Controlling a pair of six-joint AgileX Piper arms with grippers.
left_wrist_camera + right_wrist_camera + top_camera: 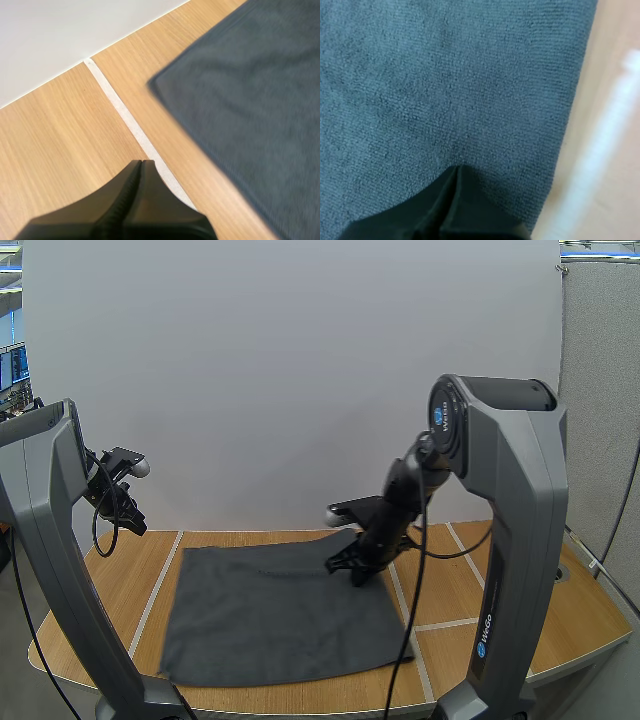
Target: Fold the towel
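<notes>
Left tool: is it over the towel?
No, the left tool hangs shut over bare table at a tape line, apart from the towel.

The towel point(275, 615) is a dark grey cloth with a fine, short pile. It lies spread out flat and unfolded on the wooden counter point(120, 580). It is roughly square and sits slightly askew, covering the middle of the counter, with its near edge close to the counter's near rim. Its left edge runs just beside the left white tape line point(157, 585) without touching it, and its near right corner lies over the right line.
</notes>
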